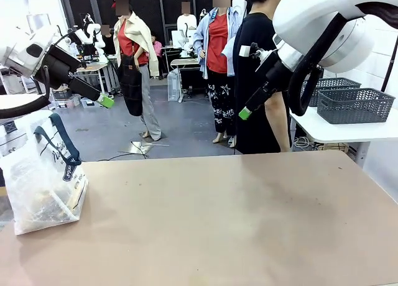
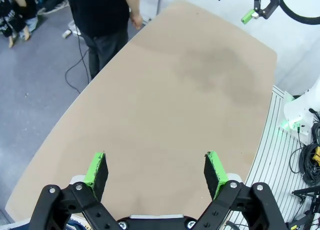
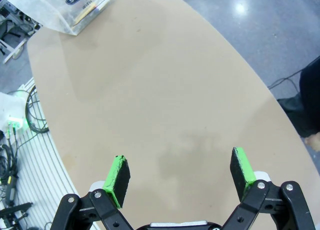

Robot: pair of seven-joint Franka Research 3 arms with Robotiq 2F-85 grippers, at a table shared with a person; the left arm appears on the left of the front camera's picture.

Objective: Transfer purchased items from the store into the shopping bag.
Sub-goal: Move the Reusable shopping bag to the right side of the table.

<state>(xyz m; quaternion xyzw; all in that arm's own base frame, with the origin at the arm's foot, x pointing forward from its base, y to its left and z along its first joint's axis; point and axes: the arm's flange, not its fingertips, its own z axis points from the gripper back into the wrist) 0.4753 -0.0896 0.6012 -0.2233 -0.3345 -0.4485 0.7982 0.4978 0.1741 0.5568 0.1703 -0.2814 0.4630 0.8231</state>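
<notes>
Both of your pincers hung wide and empty above the surface (image 1: 236,217): left pincer (image 2: 156,170), right pincer (image 3: 180,175). Your bag (image 1: 43,180) stood at the surface's left edge, a person (image 1: 261,81) at the far side.

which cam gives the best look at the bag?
Front view: the bag stands whole at the table's left edge, navy handles and lettering visible, something pale inside. Right wrist view catches only its lower part at the top-left corner, cut off by the frame. Left wrist view looks down on table.
</notes>
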